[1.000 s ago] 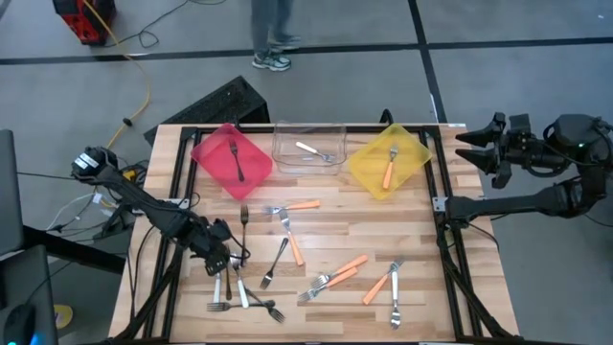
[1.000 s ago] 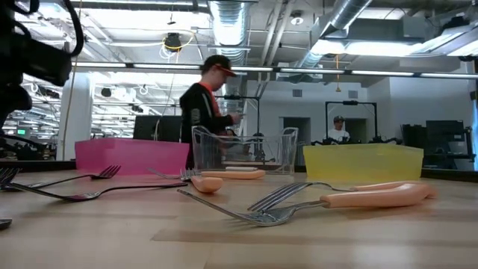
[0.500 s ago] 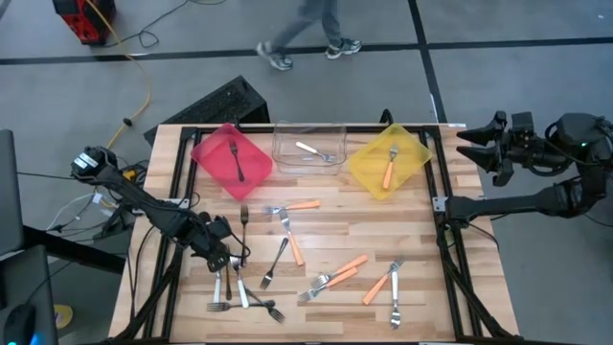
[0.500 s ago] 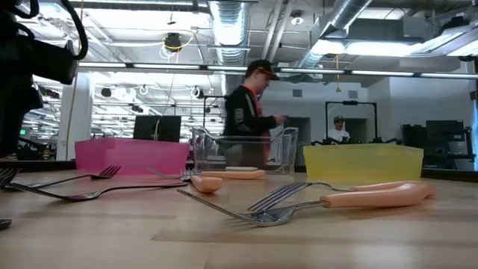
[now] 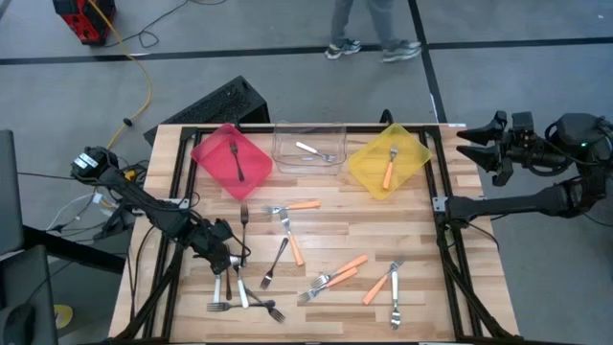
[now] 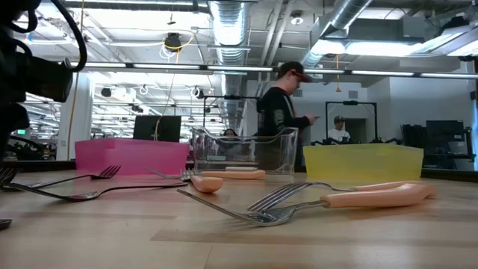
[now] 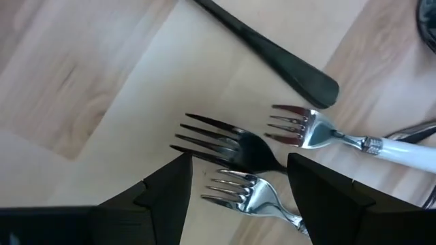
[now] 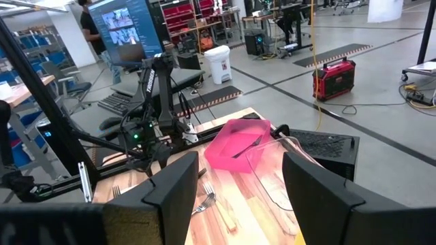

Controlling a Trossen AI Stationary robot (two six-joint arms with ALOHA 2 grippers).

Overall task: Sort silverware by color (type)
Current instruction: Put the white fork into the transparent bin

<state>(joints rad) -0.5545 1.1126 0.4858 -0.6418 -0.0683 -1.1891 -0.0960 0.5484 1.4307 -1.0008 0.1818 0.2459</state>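
The silverware was split. One dark fork (image 5: 237, 159) lay in the red bin (image 5: 213, 142), one silver fork (image 5: 312, 150) in the clear bin (image 5: 284, 155), one orange-handled fork (image 5: 390, 168) in the yellow bin (image 5: 412, 153); judged as one bin per kind, with most of the sorting left. The rest lay loose on the table (image 5: 450, 297), orange-handled ones mostly toward the right, a mixed knot at the near left corner.

The left gripper (image 5: 222, 261) hung low over that knot, fingers spread and holding nothing. In the left wrist view the black fork (image 7: 228, 143) lay with its tines between the two fingers (image 7: 170, 190), so it was probably the pick target.

Obstructions: a shiny fork (image 7: 248, 192) lay just beside and partly against the black one's neck, and a white-handled fork (image 7: 327, 133) touched or nearly touched its far side; contact could not be confirmed. A dark handle (image 7: 286, 64) lay apart, beyond the tines. A closing pinch risked dragging the neighbours.

The right gripper (image 5: 471, 149) waited off the table's right edge, fingers apart, empty. A person (image 6: 286, 112) stood behind the bins, well clear.
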